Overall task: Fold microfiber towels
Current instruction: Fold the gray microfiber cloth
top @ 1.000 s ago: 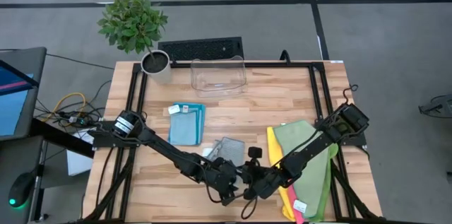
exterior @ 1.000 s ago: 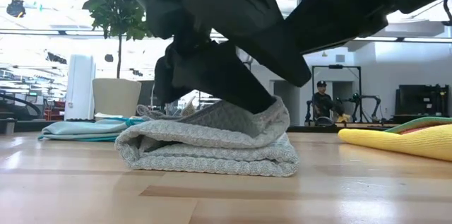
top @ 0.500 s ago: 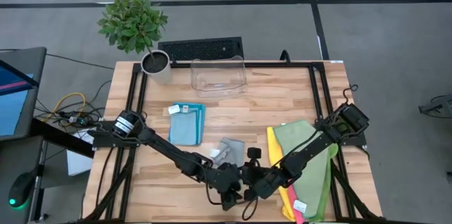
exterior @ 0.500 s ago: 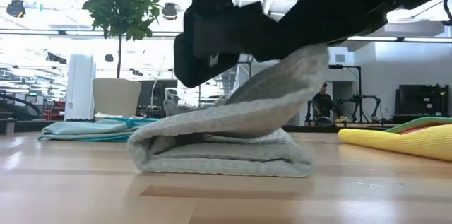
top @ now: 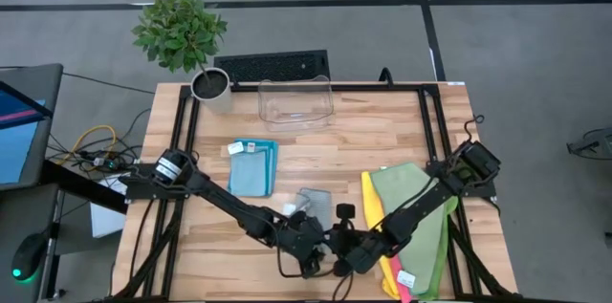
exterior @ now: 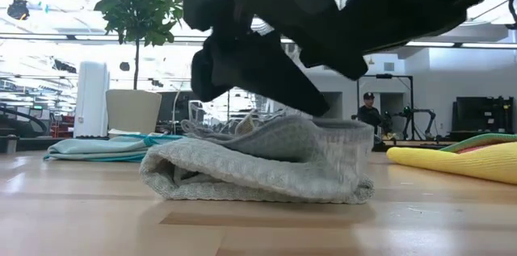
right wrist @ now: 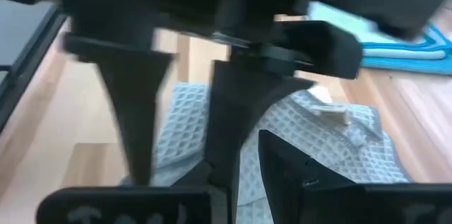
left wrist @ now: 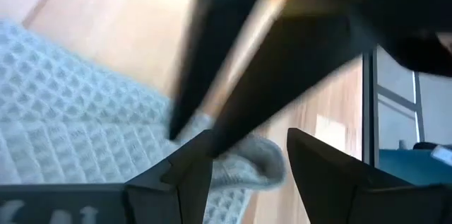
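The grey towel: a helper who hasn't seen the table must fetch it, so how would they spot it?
On the wooden table, look at the front middle, where both arms meet. The grey towel lies there, folded, between the blue towels and the green towel. It alone is grey with a waffle weave.

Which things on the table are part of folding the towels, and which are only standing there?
Part of the job: grey towel, folded blue towels, unfolded green, yellow and pink towels.

Only standing there: clear plastic bin, potted plant, keyboard.
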